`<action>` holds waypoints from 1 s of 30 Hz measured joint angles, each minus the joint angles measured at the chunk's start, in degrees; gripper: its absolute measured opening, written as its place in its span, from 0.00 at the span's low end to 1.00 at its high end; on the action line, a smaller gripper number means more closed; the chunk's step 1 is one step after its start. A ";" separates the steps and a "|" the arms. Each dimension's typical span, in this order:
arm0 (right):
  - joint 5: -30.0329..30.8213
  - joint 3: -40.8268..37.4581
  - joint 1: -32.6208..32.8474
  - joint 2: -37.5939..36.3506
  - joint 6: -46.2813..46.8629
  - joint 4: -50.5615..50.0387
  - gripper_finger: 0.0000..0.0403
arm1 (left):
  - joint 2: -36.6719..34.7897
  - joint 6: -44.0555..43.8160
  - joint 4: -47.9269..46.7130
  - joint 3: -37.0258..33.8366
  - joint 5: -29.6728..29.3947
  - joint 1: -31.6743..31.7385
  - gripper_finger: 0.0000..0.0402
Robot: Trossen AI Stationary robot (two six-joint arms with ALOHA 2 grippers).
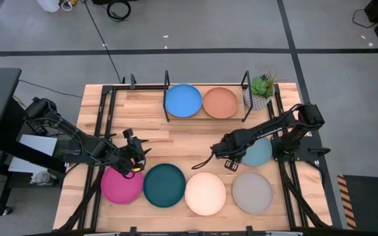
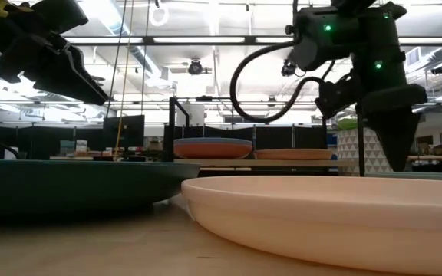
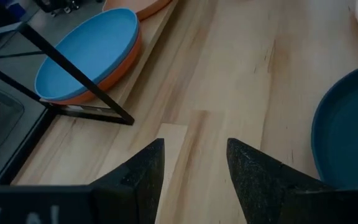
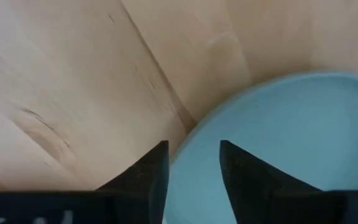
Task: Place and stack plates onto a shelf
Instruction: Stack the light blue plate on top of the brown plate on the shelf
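Blue plate point(image 1: 183, 100) lies on the orange plate point(image 3: 114, 74) at the shelf's point(image 1: 166, 85) left. The tan plate point(image 1: 220, 102) sits beside them on the shelf board. Magenta point(image 1: 122, 185), dark teal point(image 1: 165, 185), cream point(image 1: 205, 193) and grey point(image 1: 252, 191) plates rest in a row on the table's near side. My left gripper point(image 1: 143, 150) point(image 3: 194, 168) hovers open over bare wood, just beyond the magenta plate. My right gripper point(image 1: 233, 159) point(image 4: 193, 165) is open and low over the light blue plate point(image 1: 260, 154), its fingers on either side of the left rim point(image 4: 188, 134). My right gripper points down at the light blue plate's left rim point(image 4: 188, 134), with one finger point(image 4: 148, 177) outside the plate over wood and one finger point(image 4: 244, 177) over its inside. Whether either finger touches the plate I cannot tell. The plate lies flat on the table.
A small potted plant point(image 1: 262, 90) stands at the shelf's right end. Black frame rails run along both table sides. Bare wood lies between the shelf and the row of plates. The shelf's thin black posts point(image 3: 73, 68) stand at its left and right ends.
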 joint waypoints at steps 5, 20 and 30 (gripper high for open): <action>-2.46 -2.31 0.59 0.00 3.16 1.95 0.39 | 0.00 1.50 0.17 0.00 -0.02 0.00 0.45; -3.25 -5.35 0.57 0.00 1.38 5.28 0.05 | 0.00 7.99 4.70 -0.01 -0.07 0.00 0.45; -4.26 1.09 2.64 0.06 -10.55 5.59 0.06 | 0.00 7.46 4.68 -0.02 -0.02 0.00 0.45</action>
